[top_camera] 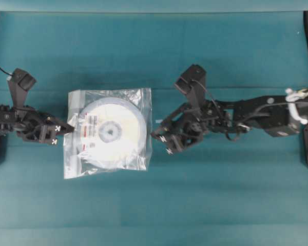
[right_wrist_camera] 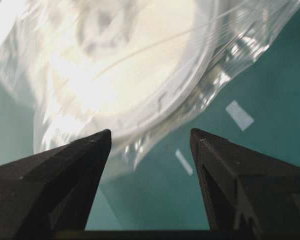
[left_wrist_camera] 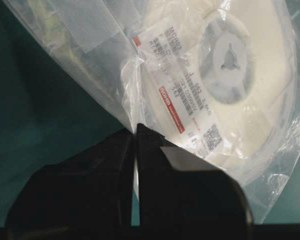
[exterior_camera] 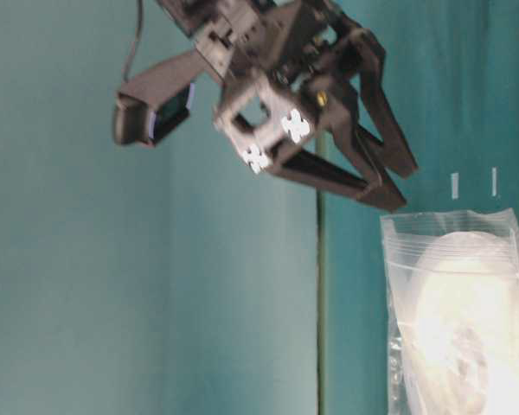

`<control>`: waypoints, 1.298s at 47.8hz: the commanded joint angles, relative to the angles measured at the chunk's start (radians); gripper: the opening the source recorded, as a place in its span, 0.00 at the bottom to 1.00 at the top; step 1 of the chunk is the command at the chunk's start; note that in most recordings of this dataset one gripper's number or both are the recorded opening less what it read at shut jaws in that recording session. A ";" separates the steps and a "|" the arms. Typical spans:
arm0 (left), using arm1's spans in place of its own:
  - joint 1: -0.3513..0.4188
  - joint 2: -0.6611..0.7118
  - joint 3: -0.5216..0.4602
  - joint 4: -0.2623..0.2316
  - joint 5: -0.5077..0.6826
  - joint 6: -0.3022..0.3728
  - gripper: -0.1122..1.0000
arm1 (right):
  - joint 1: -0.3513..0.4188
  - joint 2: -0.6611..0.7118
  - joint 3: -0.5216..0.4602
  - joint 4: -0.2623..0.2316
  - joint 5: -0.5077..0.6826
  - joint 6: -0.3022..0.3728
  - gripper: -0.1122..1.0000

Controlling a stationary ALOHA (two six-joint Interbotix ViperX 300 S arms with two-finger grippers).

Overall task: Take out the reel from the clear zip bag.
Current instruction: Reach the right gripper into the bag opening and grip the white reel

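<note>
Lying inside clear zip bag [top_camera: 108, 132], reel [top_camera: 113, 132], left jaws pinching bag, right jaws apart

even soft light; glare on the clear zip bag [right_wrist_camera: 90, 75], blurred close up

Bare table [top_camera: 205, 205] surrounds the clear zip bag [top_camera: 74, 159]. Left gripper [top_camera: 69, 129] blocks its left edge; right gripper [top_camera: 161, 143], fingers [right_wrist_camera: 85, 155] apart, fronts its right edge.

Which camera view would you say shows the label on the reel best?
The left wrist view: the label is close, its red stripe and code visible. Overhead shows it small; table-level and right wrist views show only the blurred reel.
</note>
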State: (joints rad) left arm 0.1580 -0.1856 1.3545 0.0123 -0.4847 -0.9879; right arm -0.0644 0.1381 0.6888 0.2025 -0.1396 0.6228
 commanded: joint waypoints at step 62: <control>0.005 0.015 -0.015 0.002 0.025 0.017 0.10 | -0.008 0.192 -0.186 0.018 -0.020 0.137 0.82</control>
State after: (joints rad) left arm 0.1595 -0.1718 1.3514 0.0107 -0.4571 -0.9725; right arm -0.0736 0.3344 0.5216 0.2194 -0.1519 0.7517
